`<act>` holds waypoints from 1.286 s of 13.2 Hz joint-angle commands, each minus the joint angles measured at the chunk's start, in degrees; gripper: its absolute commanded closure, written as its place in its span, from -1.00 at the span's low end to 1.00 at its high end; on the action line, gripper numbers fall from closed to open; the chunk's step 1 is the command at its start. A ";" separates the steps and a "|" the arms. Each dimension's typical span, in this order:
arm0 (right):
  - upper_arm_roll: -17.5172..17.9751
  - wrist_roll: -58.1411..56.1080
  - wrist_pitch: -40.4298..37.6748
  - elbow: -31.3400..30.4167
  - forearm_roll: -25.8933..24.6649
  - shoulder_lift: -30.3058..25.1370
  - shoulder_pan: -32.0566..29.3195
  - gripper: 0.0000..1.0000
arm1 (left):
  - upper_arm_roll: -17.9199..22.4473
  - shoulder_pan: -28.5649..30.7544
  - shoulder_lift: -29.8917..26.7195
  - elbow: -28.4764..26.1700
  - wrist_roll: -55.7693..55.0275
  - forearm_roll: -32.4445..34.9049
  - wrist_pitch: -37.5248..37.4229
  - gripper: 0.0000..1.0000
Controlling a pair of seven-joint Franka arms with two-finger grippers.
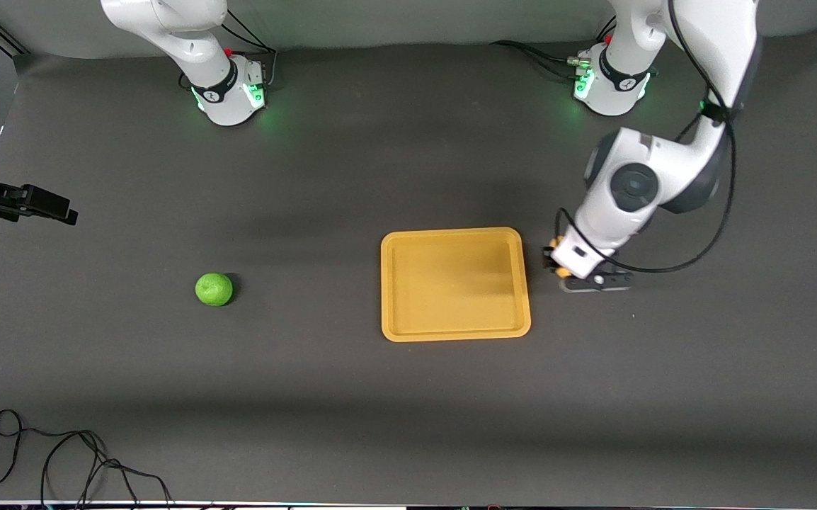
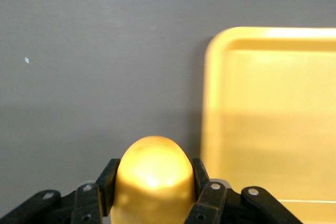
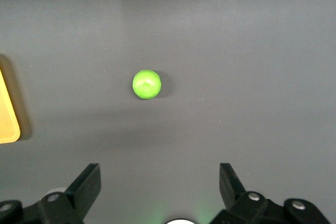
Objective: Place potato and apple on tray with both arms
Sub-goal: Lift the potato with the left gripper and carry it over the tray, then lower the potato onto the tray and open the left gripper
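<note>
My left gripper (image 1: 556,259) is shut on the yellow potato (image 1: 560,271), low over the table beside the edge of the orange-yellow tray (image 1: 384,283) toward the left arm's end. In the left wrist view the potato (image 2: 152,182) sits between the fingers (image 2: 107,182), with the tray's rim (image 2: 215,77) close beside it. The tray holds nothing. The green apple (image 1: 214,289) lies on the table toward the right arm's end, apart from the tray. My right gripper (image 1: 61,210) hangs open and empty, high over the right arm's end of the table. Its wrist view shows the apple (image 3: 146,84) well below the gripper (image 3: 160,174).
The table is a dark grey mat. A black cable (image 1: 61,453) lies coiled near the front camera's edge toward the right arm's end. A corner of the tray (image 3: 6,124) shows in the right wrist view.
</note>
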 commanded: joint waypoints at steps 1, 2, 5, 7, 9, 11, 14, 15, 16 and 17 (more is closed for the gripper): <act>0.02 -0.41 0.14 -0.37 0.25 -0.46 0.07 -1.00 | 1.11 -5.02 3.42 5.58 -10.07 0.67 -2.16 0.24; 0.11 -0.41 0.14 -0.37 0.25 -0.46 0.07 -1.00 | 1.11 -6.17 4.21 6.73 -12.98 0.58 -2.07 0.24; 0.02 -0.41 0.32 -0.64 0.25 -0.46 0.07 -1.00 | 1.02 -8.81 7.90 9.55 -18.62 -0.21 -0.06 0.24; 0.11 -0.41 0.49 -0.81 0.25 -0.46 0.07 -1.00 | 1.02 -10.30 10.45 10.78 -22.13 -0.21 2.84 0.24; 0.11 -0.41 0.58 -0.81 0.25 -0.46 0.07 -1.00 | 1.02 -10.92 13.70 11.84 -23.29 -0.21 6.70 0.24; 0.02 -0.41 0.67 -1.08 0.25 -0.46 0.07 -1.00 | 0.93 -12.06 17.39 13.59 -25.56 -0.12 9.69 0.24; 0.02 -0.41 0.85 -1.17 0.25 -0.46 0.07 -1.00 | 1.02 -14.26 20.39 15.71 -27.25 0.49 10.23 0.24; 0.11 -0.41 0.85 -1.17 0.25 -0.46 -0.02 -1.00 | 1.02 -14.27 20.83 15.62 -27.16 0.67 10.23 0.24; 0.02 -0.41 0.85 -1.17 0.25 -0.46 -0.02 -1.00 | 1.02 -14.35 21.35 15.62 -27.16 0.76 10.41 0.24; 0.02 -0.50 0.85 -1.17 0.25 -0.46 -0.02 -1.00 | 1.11 -14.27 22.05 15.28 -26.72 0.93 11.28 0.24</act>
